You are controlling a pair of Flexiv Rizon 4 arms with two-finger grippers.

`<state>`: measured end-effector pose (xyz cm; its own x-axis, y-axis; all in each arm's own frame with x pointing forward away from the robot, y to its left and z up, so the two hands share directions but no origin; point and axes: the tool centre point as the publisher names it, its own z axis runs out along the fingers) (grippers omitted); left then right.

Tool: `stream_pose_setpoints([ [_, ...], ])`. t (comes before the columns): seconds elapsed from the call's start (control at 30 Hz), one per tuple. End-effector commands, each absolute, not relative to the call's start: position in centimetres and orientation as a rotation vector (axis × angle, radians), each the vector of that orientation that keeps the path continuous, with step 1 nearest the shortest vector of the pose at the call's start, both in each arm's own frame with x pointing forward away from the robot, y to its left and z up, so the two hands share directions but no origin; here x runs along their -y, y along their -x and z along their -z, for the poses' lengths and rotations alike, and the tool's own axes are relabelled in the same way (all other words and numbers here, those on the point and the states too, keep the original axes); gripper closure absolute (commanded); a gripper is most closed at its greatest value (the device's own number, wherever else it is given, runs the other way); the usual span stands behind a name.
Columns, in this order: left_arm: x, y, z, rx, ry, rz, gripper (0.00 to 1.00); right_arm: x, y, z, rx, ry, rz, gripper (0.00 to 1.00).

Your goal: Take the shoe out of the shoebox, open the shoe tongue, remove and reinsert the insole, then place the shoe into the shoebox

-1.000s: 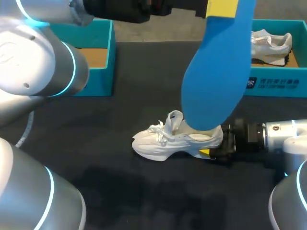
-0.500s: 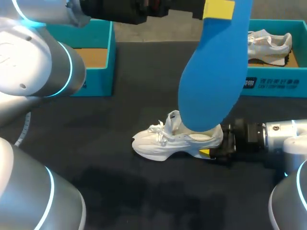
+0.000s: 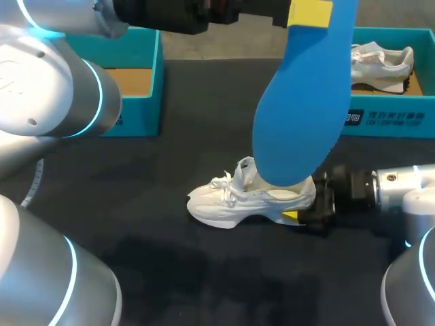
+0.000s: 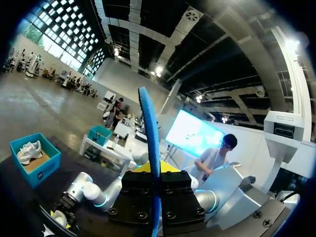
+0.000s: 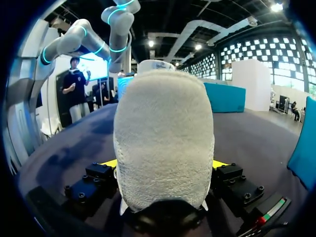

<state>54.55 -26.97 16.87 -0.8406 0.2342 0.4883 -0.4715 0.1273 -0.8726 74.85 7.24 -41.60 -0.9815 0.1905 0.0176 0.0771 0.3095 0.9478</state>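
Black matte tabletop [image 3: 170, 272] lies under both arms. Low on it, the right gripper [image 3: 304, 212] has the heel of the white lace-up sneaker [image 3: 238, 200] between its yellow tips. The right wrist view shows the padded heel there, and those jaws stand open on both sides of the shoe, with the toe pointing away from them.

High above, the left gripper [image 3: 310, 12] has its jaws pressed onto one end of the flat blue foam insole [image 3: 299, 115]. The insole hangs down from them, its rounded free end at the sneaker's opening. I cannot tell whether it touches.

This looks like the reinsertion step, and it could go wrong in a few ways:
- The insole is thin and held at one end only, so it may buckle against the collar or tongue instead of sliding in.
- A hard push could pivot the sneaker between the open right jaws.
- The foam might slip through the upper jaws.

Beyond the right gripper's jaws stands an open teal cardboard shoebox [image 3: 387, 115] holding a second white shoe [image 3: 380, 64]. Another teal box [image 3: 146, 81], its brown floor bare, sits well apart from both jaws on the left arm's side.
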Motion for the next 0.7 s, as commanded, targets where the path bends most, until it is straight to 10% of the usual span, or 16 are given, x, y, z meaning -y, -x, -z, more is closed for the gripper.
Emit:
stream_pose_setpoints([
  [0.03,27.0,-54.5,-16.8,1.890,-0.229,-1.766,1.00,-6.2,-74.0,40.7,-2.473,-0.258,-1.751,0.00],
  [0.7,27.0,-54.5,-16.8,1.890,-0.229,-1.766,1.00,-1.4,-73.2,37.3,-2.776,-0.262,-1.337,0.00],
])
